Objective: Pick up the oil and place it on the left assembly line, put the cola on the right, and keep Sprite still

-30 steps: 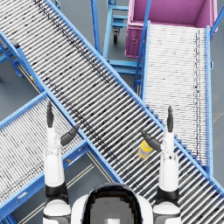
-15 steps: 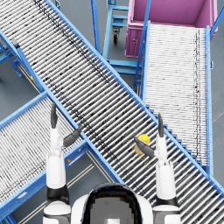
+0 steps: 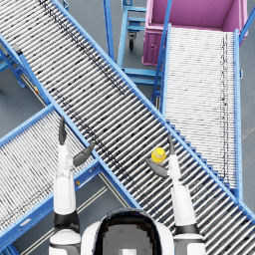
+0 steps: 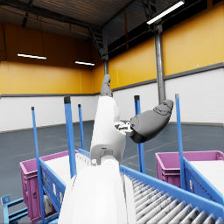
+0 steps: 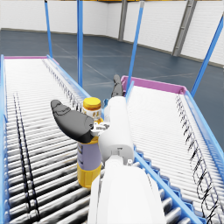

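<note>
The task is barely starting: the oil bottle (image 3: 158,155) is standing upright on the middle conveyor (image 3: 99,99), near right, not yet lifted. The right hand (image 3: 167,162) is bracketing it, fingers apart; the left hand (image 3: 67,149) is hovering spread, empty. The bottle is showing a yellow cap, a pale label and amber oil

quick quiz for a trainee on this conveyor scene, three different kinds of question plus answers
1. True or false: the oil bottle lies on its side.
2. Which of the robot's hands has the bottle between its thumb and fingers? A) left B) right
3. Fill in: the bin at the far end of the right conveyor is ___.
Key: 1 false, it stands upright; 2 B, the right hand; 3 pink.
</note>
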{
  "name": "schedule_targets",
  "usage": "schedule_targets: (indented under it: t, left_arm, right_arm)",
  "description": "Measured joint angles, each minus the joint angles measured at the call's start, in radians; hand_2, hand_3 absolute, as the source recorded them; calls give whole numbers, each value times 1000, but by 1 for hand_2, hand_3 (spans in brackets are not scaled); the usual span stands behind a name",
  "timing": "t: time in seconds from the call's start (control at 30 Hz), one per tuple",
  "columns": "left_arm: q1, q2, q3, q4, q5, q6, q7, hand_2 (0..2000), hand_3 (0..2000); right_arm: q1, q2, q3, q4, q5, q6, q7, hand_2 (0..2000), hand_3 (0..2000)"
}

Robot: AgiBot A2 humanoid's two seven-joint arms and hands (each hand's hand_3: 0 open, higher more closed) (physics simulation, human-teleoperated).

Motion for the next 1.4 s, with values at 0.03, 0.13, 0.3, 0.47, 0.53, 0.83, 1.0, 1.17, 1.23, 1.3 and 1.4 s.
schedule_targets:
  t: [0.03, 0.13, 0.3, 0.47, 0.53, 0.83, 1.0, 1.17, 1.23, 1.3, 1.4]
  left_arm:
    - [2, 1, 0, 5, 0, 0, 0, 0, 0]
    - [8, 3, -4, 24, 0, 0, 0, 0, 0]
    - [14, 6, -11, 44, 0, 0, 0, 0, 0]
    - [18, 9, -18, 56, 0, 0, 0, 0, 0]
    - [18, 10, -23, 59, 0, 0, 0, 0, 0]
    - [5, 17, -43, 22, 0, 0, 0, 0, 0]
    - [-12, 21, -39, -13, 0, 0, 0, 0, 0]
    - [-34, 25, 0, -37, 0, 0, 0, 0, 0]
    - [-40, 27, 22, -30, 0, 0, 0, 0, 0]
    - [-42, 29, 44, -18, 0, 0, 0, 0, 0]
    - [-45, 32, 86, 6, 0, 0, 0, 0, 0]
  right_arm:
    - [8, -4, 6, -24, 0, 0, 0, 0, 0]
    - [41, -19, 22, -96, 0, 0, 0, 0, 0]
    - [110, -48, 48, -217, 0, 0, 0, 0, 0]
    - [173, -75, 76, -342, 0, 0, 0, 0, 0]
    - [197, -85, 87, -394, 0, 0, 0, 0, 0]
    - [224, -103, 83, -407, 1, -20, -1, 2000, 2000]
    - [240, -113, 48, -278, 1, 125, -5, 2000, 2000]
    - [290, -136, 27, -166, 0, 219, -8, 2000, 2000]
    - [334, -155, 23, -129, 0, 232, -7, 2000, 2000]
    - [391, -142, 54, -90, 0, 231, -5, 2000, 2000]
    - [458, -168, 67, -45, 0, 240, -4, 2000, 2000]
